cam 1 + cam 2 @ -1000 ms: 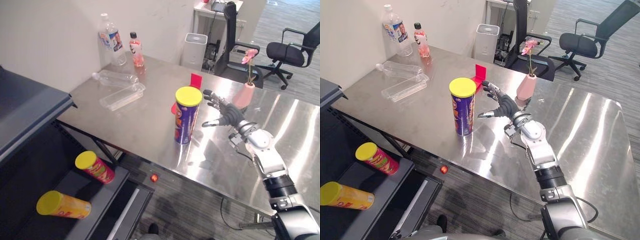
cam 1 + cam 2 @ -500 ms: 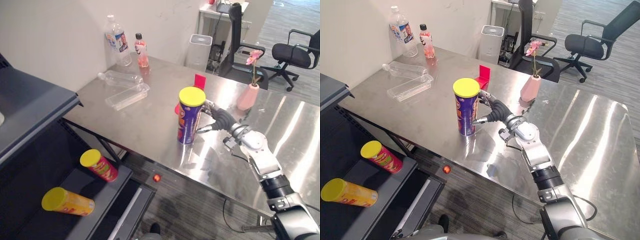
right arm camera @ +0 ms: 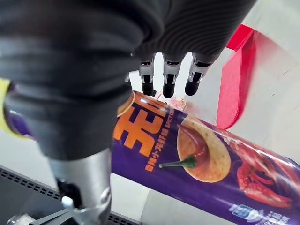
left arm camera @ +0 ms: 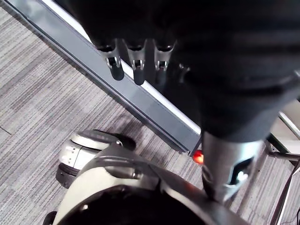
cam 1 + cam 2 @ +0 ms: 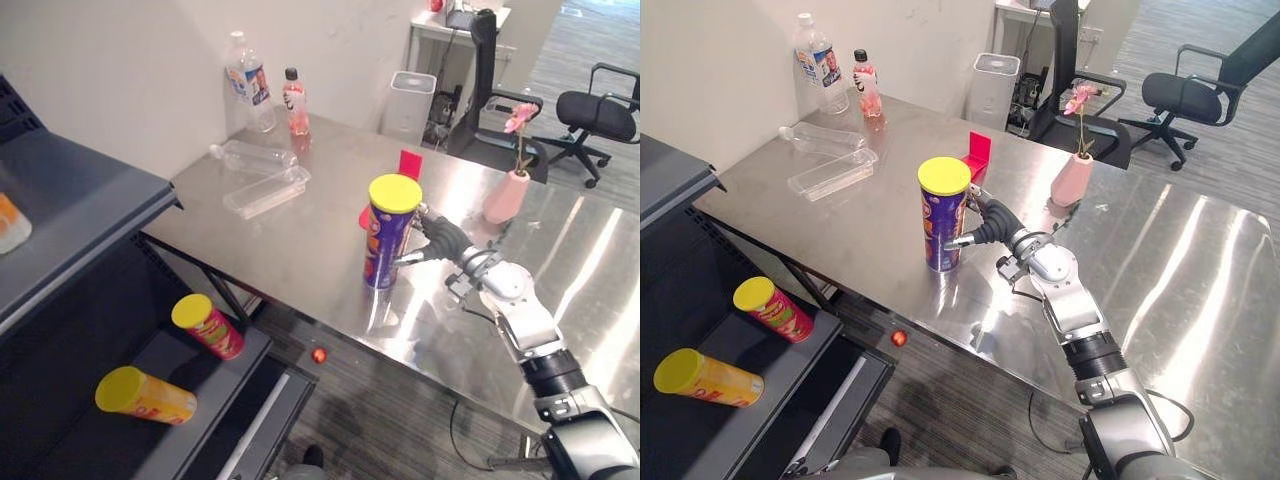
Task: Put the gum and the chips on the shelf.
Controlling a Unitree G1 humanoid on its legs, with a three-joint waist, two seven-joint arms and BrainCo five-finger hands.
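A purple chips can (image 5: 388, 235) with a yellow lid stands upright near the front of the steel table (image 5: 290, 240). My right hand (image 5: 440, 238) is against its right side, open, with the fingers (image 3: 168, 83) reaching behind the can (image 3: 211, 159) and the thumb in front. A red gum pack (image 5: 409, 164) stands just behind the can. On the left is the dark shelf (image 5: 70, 225), with a red chips can (image 5: 208, 325) and an orange one (image 5: 145, 395) standing on its lower board. My left hand (image 4: 137, 70) hangs open over the carpet.
Two upright bottles (image 5: 250, 80), a lying clear bottle (image 5: 255, 155) and a clear plastic tray (image 5: 268, 192) sit at the table's far left. A pink vase (image 5: 505, 195) with a flower stands right of the can. A small red ball (image 5: 319, 354) lies on the floor below the table edge.
My right hand has moved left from beside the can to against it, fingers slipping behind. The can has not moved; the camera has shifted slightly.
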